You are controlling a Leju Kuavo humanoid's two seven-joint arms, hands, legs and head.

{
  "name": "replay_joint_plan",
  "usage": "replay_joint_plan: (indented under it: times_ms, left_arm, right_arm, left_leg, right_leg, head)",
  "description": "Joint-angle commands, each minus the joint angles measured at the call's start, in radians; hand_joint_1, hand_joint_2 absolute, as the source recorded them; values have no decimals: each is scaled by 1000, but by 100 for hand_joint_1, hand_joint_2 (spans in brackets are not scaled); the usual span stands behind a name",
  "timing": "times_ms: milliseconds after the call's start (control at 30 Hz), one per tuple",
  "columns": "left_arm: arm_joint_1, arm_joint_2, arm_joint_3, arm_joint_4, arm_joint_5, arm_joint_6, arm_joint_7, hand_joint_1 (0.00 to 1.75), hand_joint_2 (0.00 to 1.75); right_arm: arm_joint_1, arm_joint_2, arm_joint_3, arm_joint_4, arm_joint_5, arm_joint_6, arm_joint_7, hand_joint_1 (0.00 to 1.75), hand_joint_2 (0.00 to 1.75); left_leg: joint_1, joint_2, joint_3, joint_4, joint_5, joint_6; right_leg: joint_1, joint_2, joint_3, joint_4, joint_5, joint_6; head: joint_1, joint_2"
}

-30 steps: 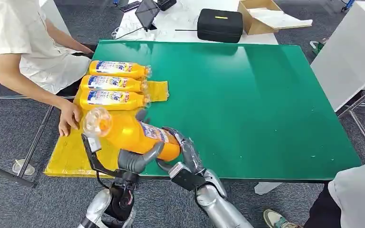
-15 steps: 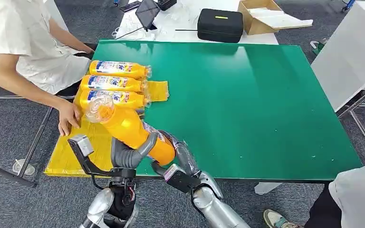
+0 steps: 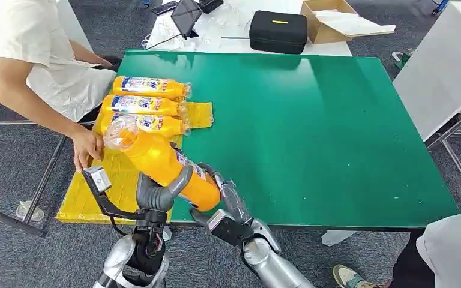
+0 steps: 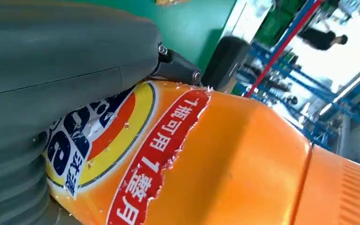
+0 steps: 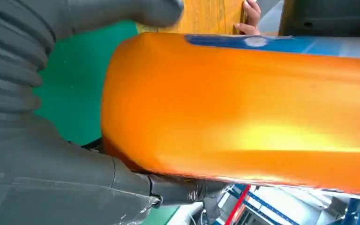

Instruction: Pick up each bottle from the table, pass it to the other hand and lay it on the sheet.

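over table edge (image 3: 336, 216), both hands on bottle (image 3: 159, 162)

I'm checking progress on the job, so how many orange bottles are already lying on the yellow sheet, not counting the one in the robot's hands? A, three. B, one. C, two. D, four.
A: three orange bottles lie side by side at the far end of the yellow sheet, while a fourth bottle is held up between the left hand and right hand.
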Motion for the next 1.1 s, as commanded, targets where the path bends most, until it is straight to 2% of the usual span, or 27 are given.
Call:
replay_joint_plan:
  times_ms: [33,67,100,133,167,200,233,267,333,433,467,500,533,567,600,633,700,733,800,833,1000,1033,1067,1100]
  left_arm:
    - [-28,68,-24,10,-231,75,-70,175,175]
    - [-19,80,-15,13,-396,200,-102,175,175]
    - [-18,95,-5,25,-553,326,-122,175,175]
    - [-4,94,24,23,-601,358,-123,175,175]
    - [-1,95,35,24,-618,370,-121,175,175]
    - [7,98,59,19,-617,372,-121,175,175]
    - [15,83,90,-7,-556,329,-123,175,175]
    - [18,79,102,-25,-533,311,-109,175,175]
    - [40,71,144,-106,-467,270,-65,175,175]
    - [43,76,170,-125,-463,269,-33,175,175]
    - [24,85,170,-82,-636,385,-43,175,175]
    - [17,83,176,-58,-742,404,-38,175,175]
    - [4,92,178,-8,-813,401,-7,175,175]
    - [-21,117,139,38,-946,429,39,175,175]
    - [-54,123,122,127,-1088,468,77,175,175]
    - [-99,151,77,223,-1302,455,175,175,175]
    - [-99,151,77,223,-1302,455,175,175,175]
    - [-163,144,64,387,-1412,453,199,175,175]
    - [-215,145,42,510,-1505,406,241,175,175]
    - [-246,141,31,576,-1532,365,261,175,175]
    - [-295,128,24,676,-1554,318,270,175,175]
    - [-326,118,21,734,-1556,258,275,175,175]
    - [-328,116,25,743,-1550,247,278,175,175]
    - [-339,113,26,765,-1551,228,277,175,175]
  right_arm:
    - [43,-59,0,11,29,-138,-8,0,0]
    - [83,-88,-42,-49,26,-245,-8,0,0]
    - [135,-128,-49,-223,48,-463,-8,0,0]
    - [237,-108,-201,-465,158,-470,-8,0,175]
    - [270,-71,-292,-569,185,-470,-8,0,175]
    - [309,-51,-375,-631,239,-470,-8,0,175]
    - [332,3,-481,-721,300,-470,-8,0,175]
    - [338,13,-508,-752,239,-470,-8,0,0]
    - [362,9,-577,-807,215,-470,-8,0,0]
    - [369,-1,-553,-779,181,-470,-8,0,0]
    - [373,2,-511,-743,203,-470,-8,0,0]
    - [372,7,-488,-710,215,-470,-8,0,0]
    - [311,42,-486,-624,242,-470,-8,0,0]
    - [351,5,-453,-647,204,-470,-8,0,0]
    - [340,-11,-421,-617,185,-470,-8,0,0]
    - [321,-28,-387,-593,172,-470,-8,0,0]
    - [321,-28,-387,-593,172,-470,-8,0,0]
    - [286,-38,-364,-551,171,-470,-8,0,0]
    - [261,-48,-336,-534,167,-470,-8,0,0]
    - [248,-52,-322,-524,161,-470,-8,0,175]
    - [237,-46,-317,-521,168,-470,-8,0,175]
    - [235,-45,-308,-515,144,-470,-8,0,175]
    - [236,-45,-305,-510,141,-470,-8,0,175]
    - [235,-47,-300,-499,137,-470,-8,0,175]
  left_leg:
    - [1,-1,6,-1,-2,0]
    - [0,-2,3,-1,-1,0]
    - [1,-4,7,-1,-2,0]
    - [0,-5,3,-2,0,0]
    - [0,-5,5,-2,-1,0]
    - [0,-3,1,0,-1,0]
    - [0,-5,3,1,-3,0]
    - [-1,-5,-2,2,-2,0]
    - [-1,-5,-3,2,-2,0]
    - [0,-8,-2,1,-1,0]
    - [0,-7,1,2,-3,0]
    - [0,-5,0,0,-2,0]
    - [1,-4,2,1,-3,0]
    - [1,-3,4,2,-5,0]
    - [1,-1,3,0,-3,-1]
    - [1,-1,5,-1,-3,-1]
    - [1,-4,5,-2,-1,-1]
    - [0,-5,4,-3,0,-1]
    - [1,-4,5,-3,1,-1]
    - [0,-3,3,-3,1,-1]
    - [1,-2,4,-2,2,-1]
    - [0,-2,1,-1,3,0]
    - [1,-2,6,-1,1,0]
    - [1,-3,4,-1,1,-1]
  right_leg:
    - [1,-1,6,-1,-2,-2]
    - [0,-2,4,-1,-1,-1]
    - [1,-4,8,-2,-3,-2]
    - [0,-5,5,-2,-2,-1]
    - [0,-5,6,-2,-3,-1]
    - [0,-3,1,1,-2,-1]
    - [0,-4,4,2,-5,-2]
    - [-1,-4,-1,4,-3,-2]
    - [0,-3,-1,3,-3,-1]
    - [0,-5,1,1,-3,-1]
    - [0,-5,3,1,-4,-2]
    - [0,-4,2,0,-2,-1]
    - [1,-3,4,1,-3,-2]
    - [1,-1,6,1,-4,-3]
    - [1,0,3,0,-2,-2]
    - [1,0,5,-1,-1,-3]
    - [1,-3,6,-2,-1,-3]
    - [0,-4,4,-2,-1,-2]
    - [1,-4,6,-3,0,-2]
    - [1,-3,4,-3,1,-2]
    - [1,-1,4,-2,2,-4]
    - [1,-2,1,-1,2,-4]
    - [2,-1,6,-1,0,-5]
    - [1,-2,4,-1,1,-5]
  head:
    - [0,0]
    - [0,0]
    - [0,0]
    - [0,0]
    - [0,0]
    - [0,0]
    - [0,0]
    - [0,0]
    - [-1,0]
    - [0,0]
    - [0,0]
    - [1,0]
    - [0,0]
    - [0,0]
    - [0,0]
    - [0,0]
    - [0,0]
    - [0,0]
    - [0,0]
    - [0,0]
    - [0,0]
    - [0,0]
    - [0,0]
    - [0,0]
